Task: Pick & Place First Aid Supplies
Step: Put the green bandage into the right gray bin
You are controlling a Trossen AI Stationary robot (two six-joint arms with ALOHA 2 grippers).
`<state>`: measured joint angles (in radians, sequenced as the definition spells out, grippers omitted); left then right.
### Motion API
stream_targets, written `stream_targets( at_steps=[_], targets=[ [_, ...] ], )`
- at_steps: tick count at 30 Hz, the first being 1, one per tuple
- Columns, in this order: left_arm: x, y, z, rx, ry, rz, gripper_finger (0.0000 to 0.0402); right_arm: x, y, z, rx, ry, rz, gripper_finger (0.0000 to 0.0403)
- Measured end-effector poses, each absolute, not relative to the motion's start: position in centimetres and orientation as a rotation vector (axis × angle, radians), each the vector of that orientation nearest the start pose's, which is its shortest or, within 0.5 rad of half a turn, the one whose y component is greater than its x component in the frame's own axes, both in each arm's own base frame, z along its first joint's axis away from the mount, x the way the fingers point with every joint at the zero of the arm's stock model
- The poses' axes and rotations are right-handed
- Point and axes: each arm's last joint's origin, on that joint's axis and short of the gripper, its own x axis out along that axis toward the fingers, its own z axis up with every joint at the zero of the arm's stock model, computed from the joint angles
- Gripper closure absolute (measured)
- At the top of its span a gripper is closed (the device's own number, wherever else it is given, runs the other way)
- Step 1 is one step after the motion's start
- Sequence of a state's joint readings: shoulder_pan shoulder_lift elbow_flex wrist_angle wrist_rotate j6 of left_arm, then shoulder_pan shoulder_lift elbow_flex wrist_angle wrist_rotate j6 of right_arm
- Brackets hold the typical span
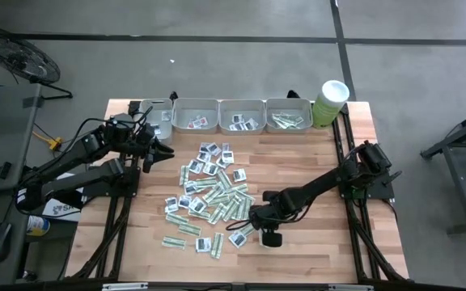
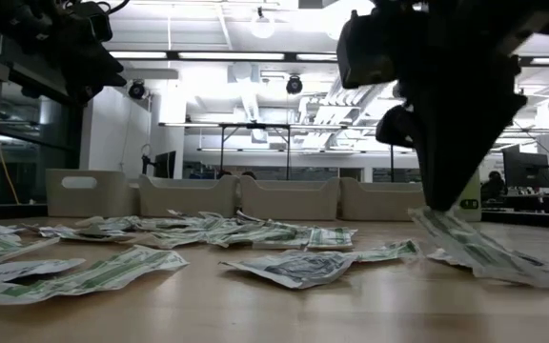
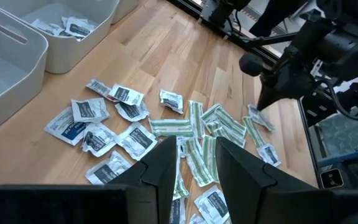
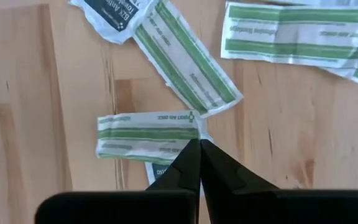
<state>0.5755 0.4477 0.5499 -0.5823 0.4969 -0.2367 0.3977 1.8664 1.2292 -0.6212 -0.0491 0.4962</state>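
- High view: my right gripper point(image 1: 255, 224) is down low on the pale wooden table point(image 1: 298, 170), at the near right edge of the pile of small flat first aid sachets point(image 1: 209, 194).
- Right wrist view: my two dark right fingertips point(image 4: 191, 163) are squeezed tight together, pinching the edge of a narrow green-and-white paper strip sachet point(image 4: 145, 135) that is tilted up off the wood.
- A second green striped strip point(image 4: 185, 59) lies slanted just beside it, its end touching it.
- My left gripper point(image 1: 162, 151) hangs in the air over the far left part of the table, near the grey trays.
- Left wrist view: my left fingers point(image 3: 166, 163) are a little apart with nothing between them.
- Under them I see squarish white sachets with dark marks point(image 3: 132, 99) and more green strips mixed in a heap.
- Four grey plastic box trays point(image 1: 195, 115) sit in a row along the far edge, and some hold a few sachets.
- A tall pale green tub with a white lid point(image 1: 330, 101) stands at the right end of that row.
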Motion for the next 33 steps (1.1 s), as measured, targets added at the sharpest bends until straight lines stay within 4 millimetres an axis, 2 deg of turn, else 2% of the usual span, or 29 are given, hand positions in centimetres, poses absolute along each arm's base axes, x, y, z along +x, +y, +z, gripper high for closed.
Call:
stream_targets(
  at_steps=[11, 19, 28, 33],
  targets=[
    [9.3, 4.4, 25.9, -0.482, 0.403, 0.126, 0.0289, 34.0, 13.8, 19.2, 0.230, 1.310, 0.011, 0.0403],
    [9.3, 4.4, 25.9, -0.482, 0.403, 0.126, 0.0289, 35.1, 12.6, 22.0, 0.227, 1.305, -0.022, 0.0403],
    [9.3, 4.4, 25.9, -0.482, 0.403, 0.127, 0.0289, 35.5, 9.6, 26.1, 0.179, 1.344, -0.139, 0.0403],
    [9.3, 4.4, 25.9, -0.482, 0.403, 0.127, 0.0289, 34.5, 6.9, 28.2, 0.145, 1.382, -0.252, 0.0403]
  ],
)
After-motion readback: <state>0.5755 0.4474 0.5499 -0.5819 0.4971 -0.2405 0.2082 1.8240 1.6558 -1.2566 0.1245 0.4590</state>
